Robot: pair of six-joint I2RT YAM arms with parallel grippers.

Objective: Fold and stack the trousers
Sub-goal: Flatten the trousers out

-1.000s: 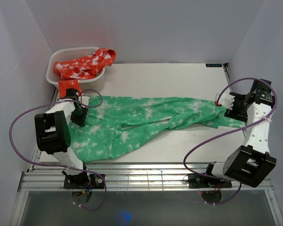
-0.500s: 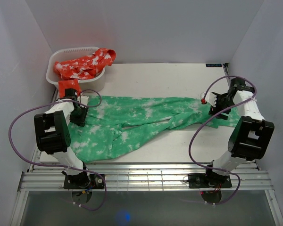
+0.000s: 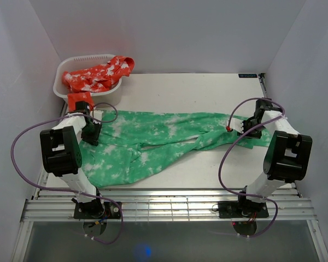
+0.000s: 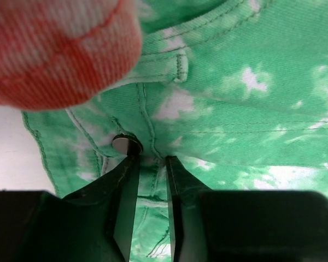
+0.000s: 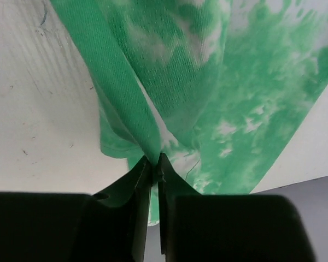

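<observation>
Green tie-dye trousers (image 3: 164, 139) are lying spread lengthwise across the table (image 3: 208, 87), waistband at the left.

On the left wrist camera, the left end effector (image 4: 150, 159) is pinching the waistband beside the metal button (image 4: 126, 144).

On the right wrist camera, the right end effector (image 5: 154, 159) is clenching a fold of leg fabric.

Bright, even light; soft shadows. Left wrist: red cloth (image 4: 54, 49) blurred, trousers (image 4: 251, 82) sharp.

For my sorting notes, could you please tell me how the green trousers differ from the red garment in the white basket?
The green trousers lie stretched across the table; the red garment sits bunched in its basket. The right end effector pinches the green trousers; nothing grips the red garment. Both have white blotches.
</observation>
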